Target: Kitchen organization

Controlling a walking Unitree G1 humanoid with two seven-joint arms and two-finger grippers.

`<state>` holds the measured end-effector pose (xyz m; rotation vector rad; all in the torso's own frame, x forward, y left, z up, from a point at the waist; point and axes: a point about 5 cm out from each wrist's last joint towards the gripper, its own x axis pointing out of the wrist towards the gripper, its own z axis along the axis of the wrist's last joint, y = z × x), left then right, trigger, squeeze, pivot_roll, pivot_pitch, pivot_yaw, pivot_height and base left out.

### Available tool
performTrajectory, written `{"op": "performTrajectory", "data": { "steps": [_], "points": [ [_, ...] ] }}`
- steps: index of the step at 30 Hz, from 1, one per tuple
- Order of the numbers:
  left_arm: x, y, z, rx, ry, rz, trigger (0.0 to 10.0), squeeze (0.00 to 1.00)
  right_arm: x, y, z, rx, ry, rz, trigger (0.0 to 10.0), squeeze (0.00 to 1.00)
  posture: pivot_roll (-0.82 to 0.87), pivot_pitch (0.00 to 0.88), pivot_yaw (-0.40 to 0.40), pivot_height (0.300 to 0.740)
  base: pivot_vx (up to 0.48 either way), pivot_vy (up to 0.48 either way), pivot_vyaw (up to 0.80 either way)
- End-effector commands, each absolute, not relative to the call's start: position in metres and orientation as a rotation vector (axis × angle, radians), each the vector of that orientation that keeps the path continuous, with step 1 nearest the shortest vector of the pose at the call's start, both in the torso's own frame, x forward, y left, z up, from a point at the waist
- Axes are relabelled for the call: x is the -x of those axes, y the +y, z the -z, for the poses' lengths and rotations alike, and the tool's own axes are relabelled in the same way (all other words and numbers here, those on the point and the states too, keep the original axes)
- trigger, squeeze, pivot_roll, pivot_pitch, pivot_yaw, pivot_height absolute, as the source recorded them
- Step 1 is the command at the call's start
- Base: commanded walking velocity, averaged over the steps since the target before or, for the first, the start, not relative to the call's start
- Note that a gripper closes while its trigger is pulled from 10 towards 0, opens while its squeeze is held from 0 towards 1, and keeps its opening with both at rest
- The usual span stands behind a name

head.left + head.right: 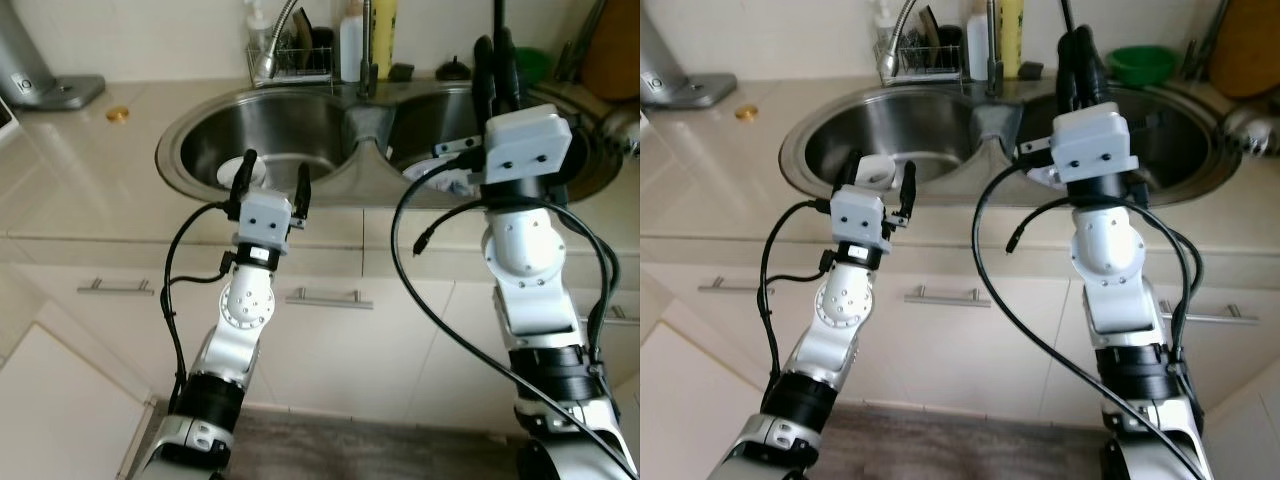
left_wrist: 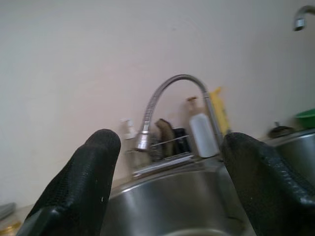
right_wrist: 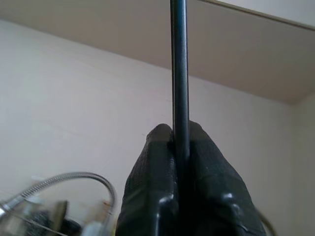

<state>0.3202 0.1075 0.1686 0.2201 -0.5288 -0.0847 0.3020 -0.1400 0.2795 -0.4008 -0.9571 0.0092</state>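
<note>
— Right gripper (image 3: 179,142)?
— Clamped on thin black upright rod (image 3: 179,64), above right steel sink basin (image 1: 1185,150).
— Left gripper (image 1: 272,183)?
— Spread wide, empty; round white object (image 1: 243,170) just beyond fingertips, in left basin (image 1: 290,135).

Two sink basins (image 1: 270,135) are sitting in the tabletop (image 1: 90,170), with three drawer handles (image 1: 328,297) showing below and one coin (image 1: 117,114) lying nearby.

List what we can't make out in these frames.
- Dark rod clamped in the right gripper: its upper end runs off the right wrist view's top edge, so what it is stays unknown.
- Right basin: contents are masked by the right arm in both eye views.
- Small round gold item on the counter: too small to identify.
- Rack contents: too small and dark.
</note>
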Motion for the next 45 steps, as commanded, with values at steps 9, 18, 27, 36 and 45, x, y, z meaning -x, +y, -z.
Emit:
{"op": "performTrajectory", "data": {
  "steps": [9,18,27,36,45],
  "points": [
    [-0.321,0.114,-0.170,-0.224,-0.529,0.067,10.0,0.00,-0.305,-0.133,-0.276,0.359,-0.944,-0.043,0.0,0.00,-0.17,0.000,0.054,0.740,0.341,0.000,0.00],
    [-0.321,0.113,-0.170,-0.224,-0.529,0.068,10.0,0.00,-0.306,-0.133,-0.275,0.345,-0.932,-0.044,0.0,0.00,-0.17,0.000,0.055,0.740,0.337,0.000,0.00],
    [-0.321,0.113,-0.170,-0.224,-0.529,0.068,10.0,0.00,-0.306,-0.133,-0.275,0.345,-0.932,-0.044,0.0,0.00,-0.17,0.000,0.055,0.740,0.337,0.000,0.00],
    [-0.321,0.113,-0.170,-0.224,-0.529,0.068,10.0,0.00,-0.306,-0.133,-0.275,0.345,-0.932,-0.044,0.0,0.00,-0.17,0.000,0.055,0.740,0.337,0.000,0.00],
    [-0.320,0.108,-0.165,-0.216,-0.499,0.124,10.0,0.00,-0.376,-0.160,-0.180,0.111,-0.115,-0.069,10.0,1.00,-0.15,0.000,0.048,0.740,0.187,0.000,0.00]
  ]
}}
